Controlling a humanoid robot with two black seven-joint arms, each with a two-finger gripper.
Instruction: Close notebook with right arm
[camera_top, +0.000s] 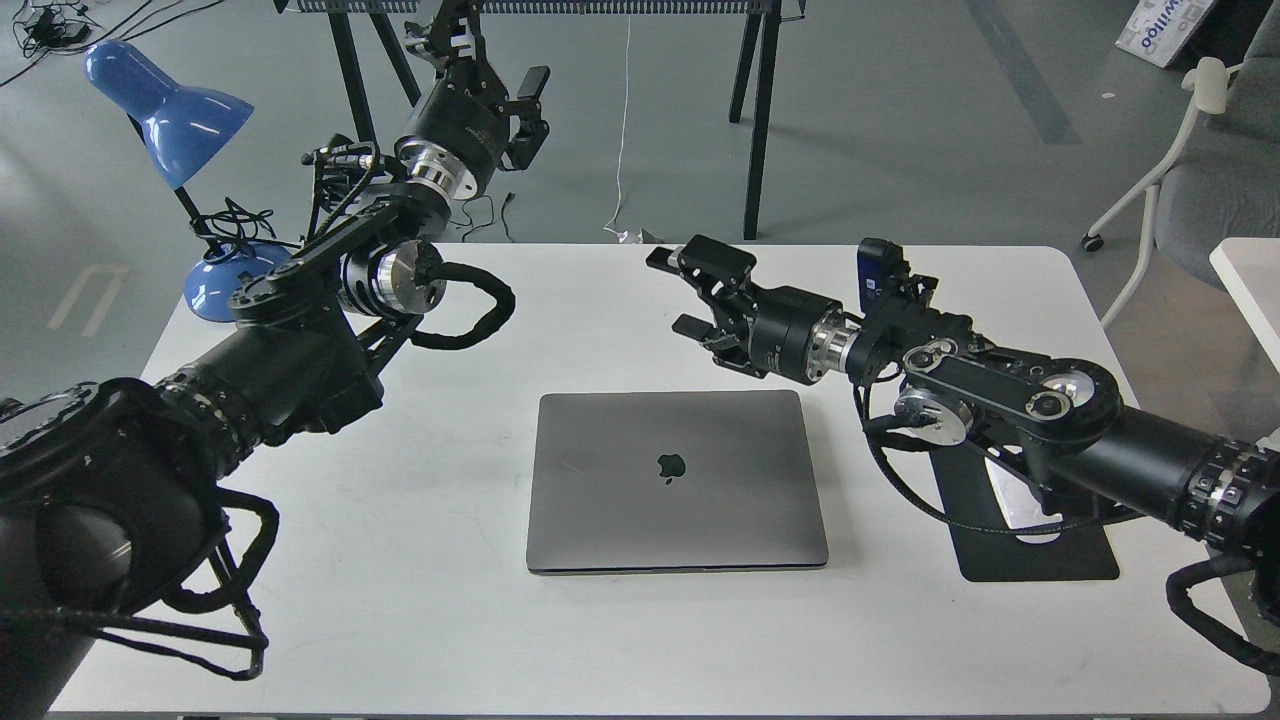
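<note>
The notebook (677, 482) lies shut, apart from the right arm's (1000, 385) open jaws.

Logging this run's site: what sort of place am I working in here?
Probably a lab or office workspace: a white table with a closed notebook, a blue desk lamp, loose cables on a grey floor, and an office chair nearby.

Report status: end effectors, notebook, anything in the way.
Right end effector open, empty, hovering beyond the notebook's far edge. Left end effector raised far left, state unclear. Notebook shut flat, logo up. Nothing on the lid.
</note>
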